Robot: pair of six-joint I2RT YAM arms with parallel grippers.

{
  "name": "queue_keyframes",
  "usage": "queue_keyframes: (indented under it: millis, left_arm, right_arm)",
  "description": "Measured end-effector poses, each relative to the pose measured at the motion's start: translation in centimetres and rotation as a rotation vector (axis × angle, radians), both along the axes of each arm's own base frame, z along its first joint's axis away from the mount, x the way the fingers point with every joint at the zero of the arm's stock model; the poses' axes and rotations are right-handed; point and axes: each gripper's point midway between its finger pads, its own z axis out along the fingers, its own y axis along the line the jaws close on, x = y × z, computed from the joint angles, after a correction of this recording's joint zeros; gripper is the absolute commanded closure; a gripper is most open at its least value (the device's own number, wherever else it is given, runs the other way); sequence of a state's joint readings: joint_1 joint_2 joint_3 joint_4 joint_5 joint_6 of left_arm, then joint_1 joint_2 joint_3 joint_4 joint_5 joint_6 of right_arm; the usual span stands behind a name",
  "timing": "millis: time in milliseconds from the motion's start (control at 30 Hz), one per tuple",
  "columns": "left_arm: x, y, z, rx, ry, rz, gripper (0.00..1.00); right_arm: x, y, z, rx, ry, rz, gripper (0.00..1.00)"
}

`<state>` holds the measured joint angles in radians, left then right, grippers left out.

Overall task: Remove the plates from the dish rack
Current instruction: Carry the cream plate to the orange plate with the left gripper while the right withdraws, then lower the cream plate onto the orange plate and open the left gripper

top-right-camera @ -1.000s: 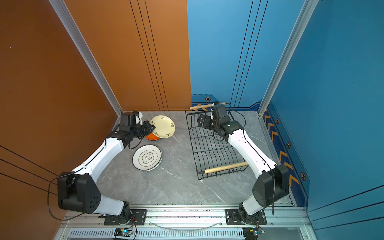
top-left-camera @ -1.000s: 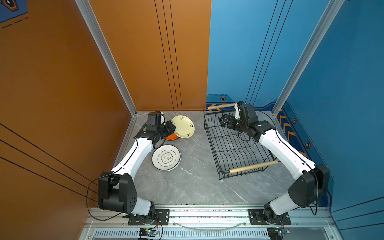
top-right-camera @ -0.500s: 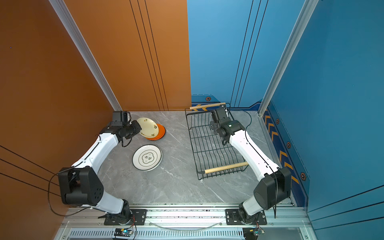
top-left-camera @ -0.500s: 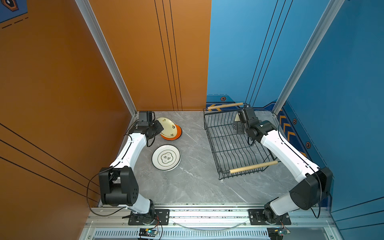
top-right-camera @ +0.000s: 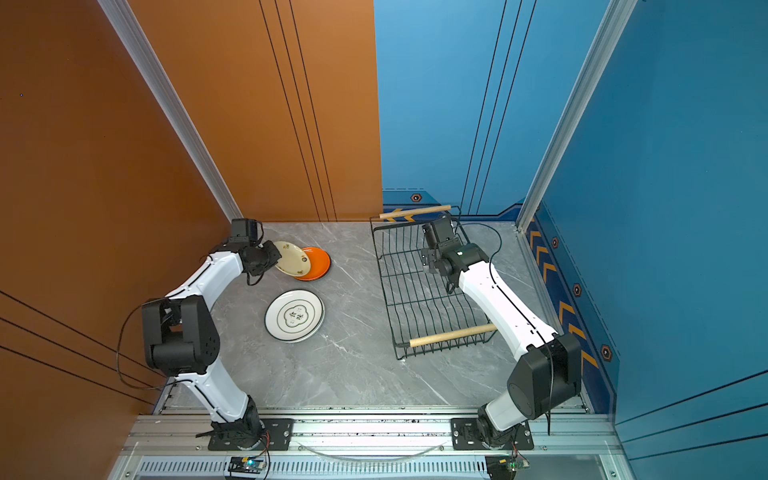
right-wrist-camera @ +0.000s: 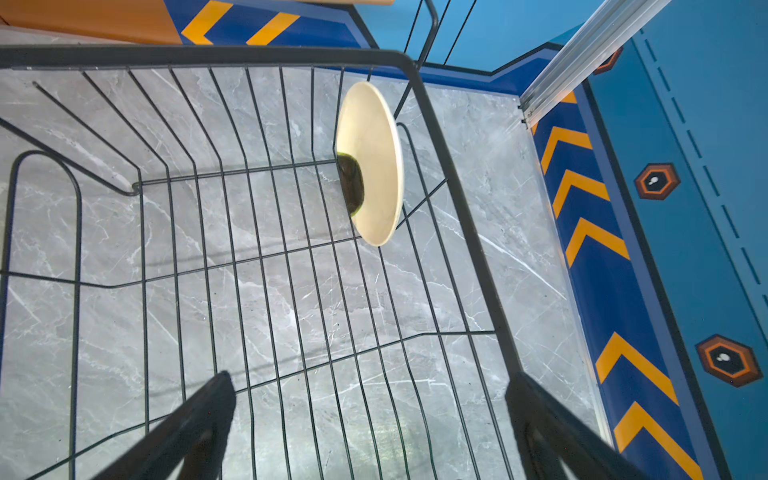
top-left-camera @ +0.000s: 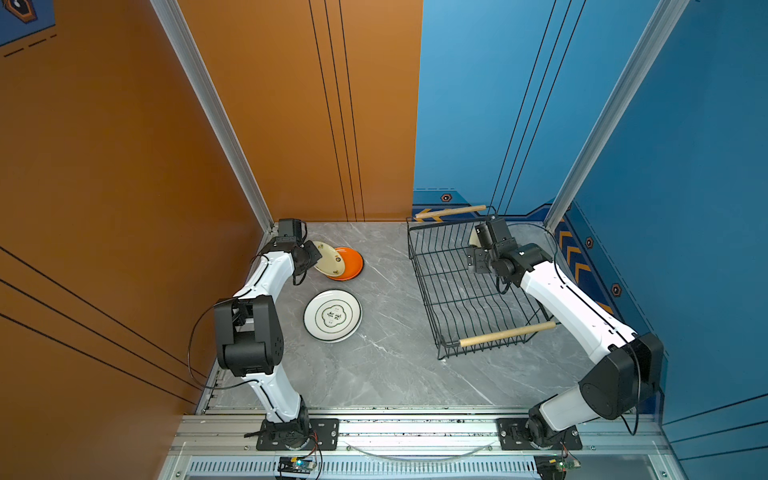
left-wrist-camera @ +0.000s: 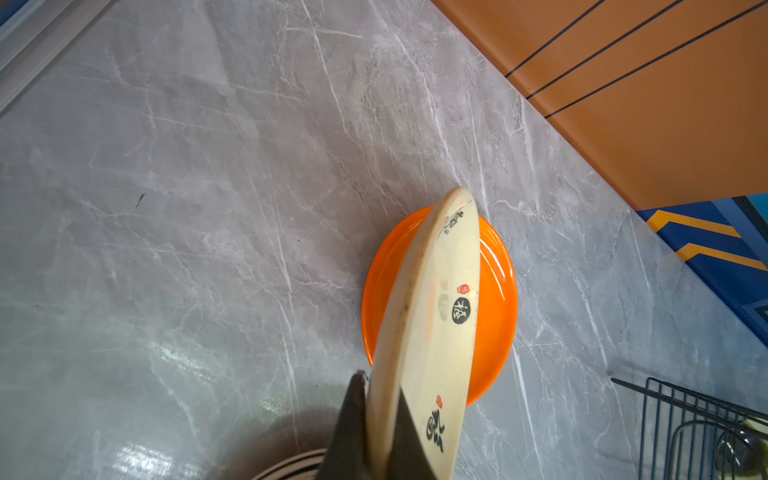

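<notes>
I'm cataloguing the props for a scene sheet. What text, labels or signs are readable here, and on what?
Nothing can be quoted with confidence.
Held cream plate: black brush characters and red seal stamps, seen too obliquely to read.
White plate: two dark characters in the centre motif, too small to read.
Blue wall: orange chevrons and hexagon badges, no words.

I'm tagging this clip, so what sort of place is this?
Probably a robot test cell, not a kitchen: left arm and right arm bolted to an aluminium rail, with orange wall and blue wall boxing in a marble-look tabletop.
</notes>
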<state>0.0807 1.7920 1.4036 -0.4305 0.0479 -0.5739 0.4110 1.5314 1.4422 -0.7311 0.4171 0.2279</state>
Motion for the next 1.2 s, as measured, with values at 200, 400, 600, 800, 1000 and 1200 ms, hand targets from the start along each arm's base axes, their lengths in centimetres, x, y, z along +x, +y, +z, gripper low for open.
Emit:
queue_keyframes:
  millis: [200, 400, 600, 800, 1000, 1200]
  left_arm:
    - [1.2, 0.3, -1.3, 0.004, 0.017, -0.004, 0.98]
    - [2.0, 0.2, -2.9, -0.005, 0.040, -0.010, 0.93]
    - [2.2, 0.1, -2.8, -0.005, 0.035, -0.015, 0.79]
    - [2.2, 0.1, -4.0, -0.010, 0.060, -0.017, 0.75]
    - [2.2, -0.1, -5.4, -0.021, 0.087, -0.023, 0.75]
    - [2.4, -0.3, -5.5, -0.030, 0.088, -0.032, 0.69]
  right_arm:
    - [0.1, 0.7, -0.4, 0.050, 0.018, 0.034, 0.00]
    - [0.0, 1.1, -1.0, 0.086, 0.037, 0.055, 0.00]
    - [0.0, 1.7, -1.6, 0.124, 0.062, 0.081, 0.00]
    - [0.3, 2.1, -2.6, 0.158, 0.091, 0.098, 0.00]
    - [0.3, 2.2, -3.2, 0.178, 0.108, 0.106, 0.00]
    - [0.3, 2.1, -3.6, 0.191, 0.118, 0.107, 0.00]
